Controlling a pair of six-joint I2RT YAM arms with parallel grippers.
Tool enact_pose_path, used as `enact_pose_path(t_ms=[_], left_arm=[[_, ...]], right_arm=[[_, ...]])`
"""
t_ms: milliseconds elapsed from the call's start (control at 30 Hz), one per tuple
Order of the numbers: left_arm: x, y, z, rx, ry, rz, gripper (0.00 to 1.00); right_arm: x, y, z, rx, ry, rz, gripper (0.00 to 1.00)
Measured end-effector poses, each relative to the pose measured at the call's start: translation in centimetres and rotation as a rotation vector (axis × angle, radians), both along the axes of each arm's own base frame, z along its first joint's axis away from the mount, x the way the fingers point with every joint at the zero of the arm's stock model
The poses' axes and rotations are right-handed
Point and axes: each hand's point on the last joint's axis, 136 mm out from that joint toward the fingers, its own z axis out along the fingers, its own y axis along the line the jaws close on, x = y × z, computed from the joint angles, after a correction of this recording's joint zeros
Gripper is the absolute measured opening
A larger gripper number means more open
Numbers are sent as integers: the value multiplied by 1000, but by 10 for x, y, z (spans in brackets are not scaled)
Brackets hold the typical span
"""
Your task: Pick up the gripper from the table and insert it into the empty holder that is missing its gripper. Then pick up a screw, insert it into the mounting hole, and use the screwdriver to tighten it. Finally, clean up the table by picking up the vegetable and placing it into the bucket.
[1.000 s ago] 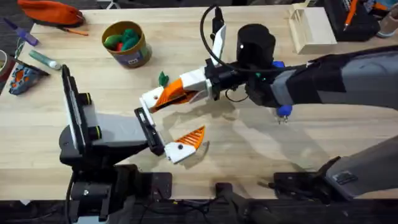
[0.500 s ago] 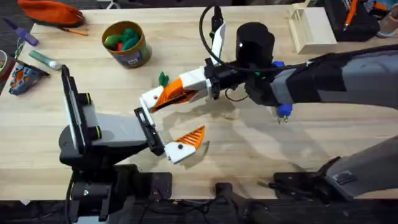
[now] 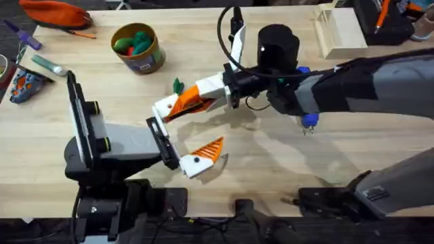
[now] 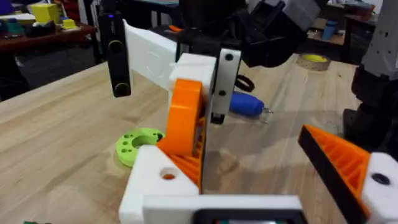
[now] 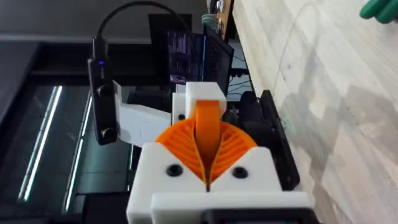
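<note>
My right gripper [image 3: 188, 102] reaches across the middle and is shut on the gripper [image 5: 208, 127], the small orange finger, which stands upright between its ribbed pads. It holds that orange finger [image 4: 184, 115] against the bare white holder [image 4: 155, 183] on one side of my left gripper [image 3: 186, 132]. The left gripper stands open, with an orange finger [image 3: 207, 150] on its other mount. The dark-green vegetable [image 3: 178, 86] lies just beyond the right gripper. The yellow bucket [image 3: 154, 49] stands at the back left with toys inside. The blue screwdriver [image 4: 245, 104] lies under the right arm. The screw is out of view.
A round bright-green disc [image 4: 140, 144] lies on the table beside the holder. A pale wooden box [image 3: 339, 30] stands at the back right. An orange pouch [image 3: 57, 12] and small tools lie at the far left edge.
</note>
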Motion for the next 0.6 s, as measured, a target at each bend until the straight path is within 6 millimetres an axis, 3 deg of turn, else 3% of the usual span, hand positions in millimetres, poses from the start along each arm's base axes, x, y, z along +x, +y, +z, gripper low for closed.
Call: enact_pose_path(t_ms=[67,233,267,600], left_arm=[[0,0,0,0,0,0,985],[-8,-5,0,-4,2,-54,985],[-9,-6,0,-4,3,-60,985],[-11,-7,0,-6,4,-73,985]], right_arm=[[0,0,0,-1,1,0,28],[-6,6,2,4,-5,21,736],[-8,7,3,7,-12,27,819],[-10,9,4,9,-15,32,856]])
